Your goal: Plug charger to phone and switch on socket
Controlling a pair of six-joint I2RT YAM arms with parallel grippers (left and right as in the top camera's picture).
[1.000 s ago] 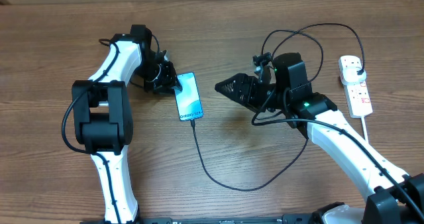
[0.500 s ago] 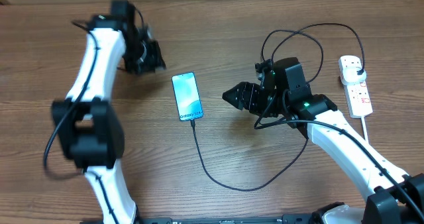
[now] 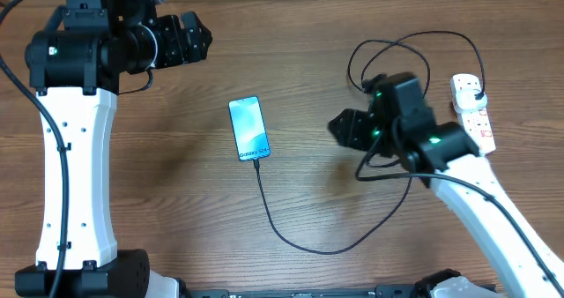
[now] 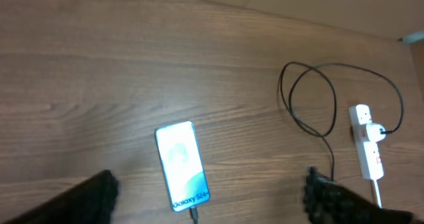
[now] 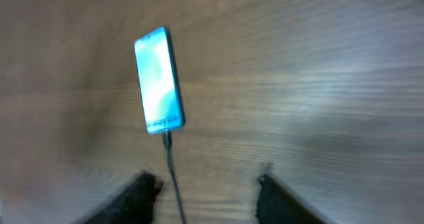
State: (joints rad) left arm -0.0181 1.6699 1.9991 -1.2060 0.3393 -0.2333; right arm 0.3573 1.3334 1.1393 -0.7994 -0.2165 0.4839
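The slim phone with the black edge and glowing light-blue screen [image 3: 249, 129] lies flat on the brown wooden table [image 3: 176, 201], between the two arms. The long thin black charger cable [image 3: 262, 192] meets its near end, so the little tip looks to be in. The cable then curls round to the white oblong power strip socket with red switches [image 3: 473, 113] on the right, where the white plug [image 3: 473, 88] sits at the far end. The left claw [image 3: 196, 38] hangs high, well away from the phone, with its fingers spread wide and nothing in them. The right claw [image 3: 342, 127] is half open and empty too, between the phone and the socket. I think the socket is light, smooth plastic, so it may slide if poked from the side. Its red switch is tiny and likely stiff, so press straight down with one fingertip. The cable is soft and floppy, so only its hard ends are good to pinch
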